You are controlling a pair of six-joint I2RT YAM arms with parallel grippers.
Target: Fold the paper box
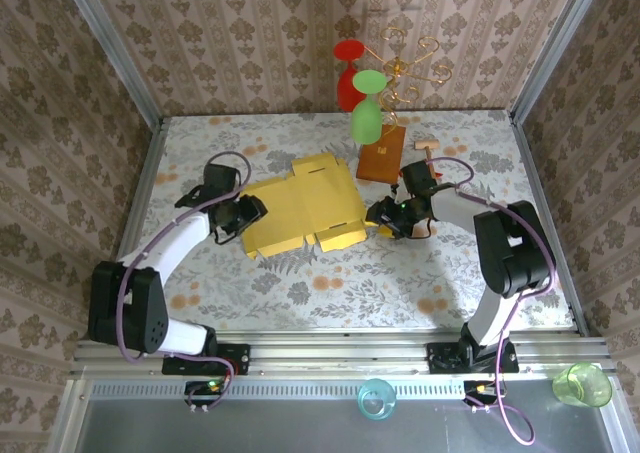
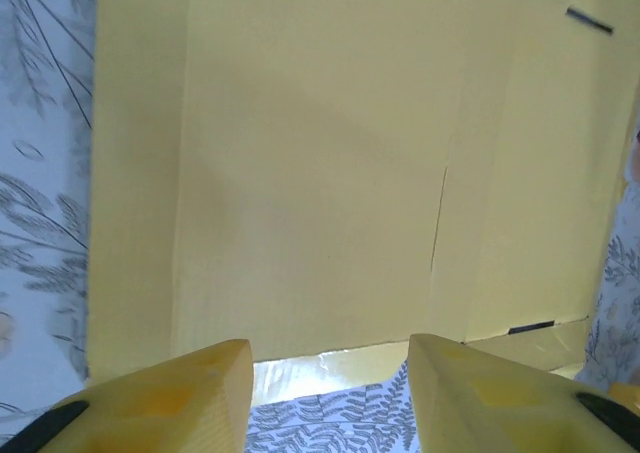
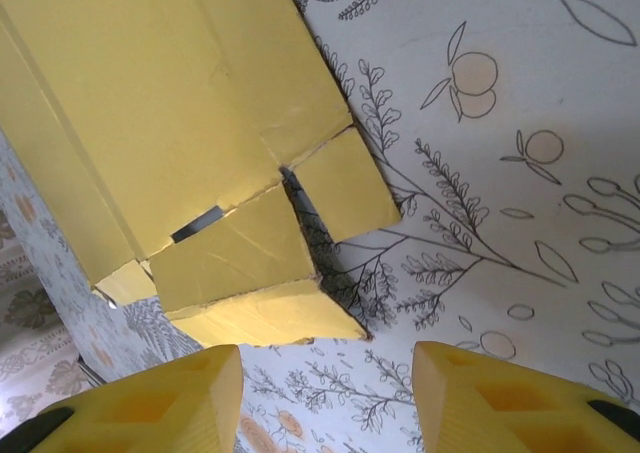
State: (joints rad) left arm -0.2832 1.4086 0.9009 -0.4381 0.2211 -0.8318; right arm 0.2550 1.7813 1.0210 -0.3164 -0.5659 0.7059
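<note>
1. Nearest me, in front of the table's [image 1: 300, 293] near edge, a teal cup [image 1: 376, 398] sits on the ledge between the arm bases. A lime cup [image 1: 583, 384] sits at the ledge's right end.
2. I see the left gripper [image 1: 250, 214] low over the table at mid depth, at the left edge of the paper box [image 1: 305, 203].
3. On the left wrist cam, the left gripper [image 2: 330, 358] has its jaws spread with nothing between them. Box edge lies just past the yellow fingers [image 2: 180, 393]. I cannot tell whether they touch it.
4. The right gripper [image 1: 382, 213] is at the box's right edge, near its near-right corner.
5. On the right wrist cam, the right gripper [image 3: 328, 358] is also spread, with bare tablecloth in the gap, holding nothing.
6. Paper box: centre of the table, mostly flat, mustard side up, turned slightly askew to the table edges. Near-right flaps [image 3: 240, 263] are partly raised, with a shadow under them.
7. Beyond the box's far-right corner is a wooden block [image 1: 382, 156], near the box and apart from it.
8. Farthest, toward the far edge, is a gold wire stand [image 1: 405, 68] with a red goblet [image 1: 347, 85] and a green goblet [image 1: 366, 118] on it.
</note>
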